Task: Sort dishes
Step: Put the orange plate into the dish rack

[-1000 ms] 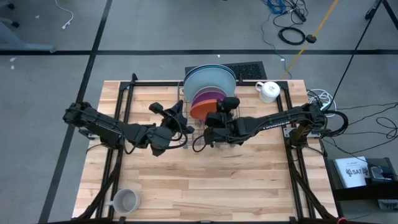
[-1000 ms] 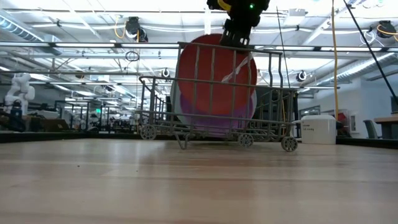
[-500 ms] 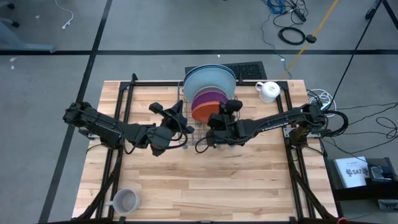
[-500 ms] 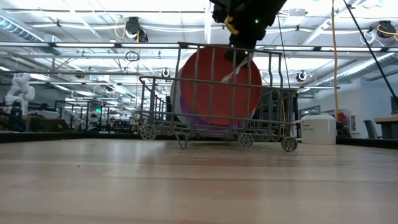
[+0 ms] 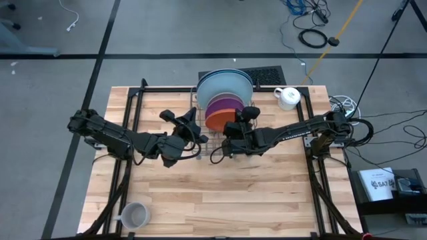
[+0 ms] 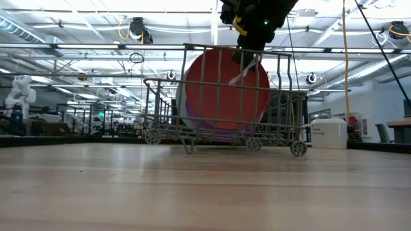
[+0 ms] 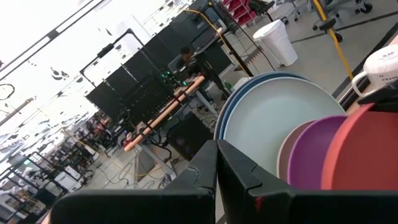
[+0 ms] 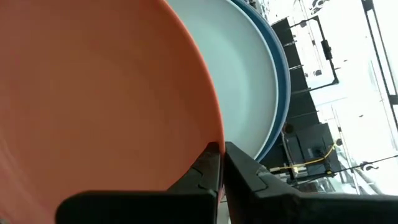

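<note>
Several plates stand on edge in a wire dish rack [image 5: 196,100]: a large light blue one [image 5: 225,85] with a dark blue one behind it, then a purple one [image 5: 223,105] and an orange one [image 5: 215,119] nearest the front. My right gripper [image 5: 231,125] is above the rack, shut at the orange plate's upper rim. My left gripper [image 5: 189,127] hovers just left of the rack, shut and empty, with its fingers closed in the left wrist view [image 7: 216,148]. My right gripper has its fingertips [image 8: 211,155] closed on the orange plate's upper rim [image 8: 214,142]. It comes from above, as the low view shows [image 6: 247,54]. The plate [image 6: 218,90] stands nearly upright, its lower part inside the rack [image 6: 160,109].
A white mug [image 5: 288,97] stands at the far right of the table, next to the rack, and shows in the low view [image 6: 329,133]. A grey mug [image 5: 133,215] sits near the front left corner. A black grille [image 5: 263,73] lies behind the rack.
My right gripper has gone down with the orange plate, which has sunk a little deeper into the rack and then stayed still. The gripper remains at the plate's top rim.
</note>
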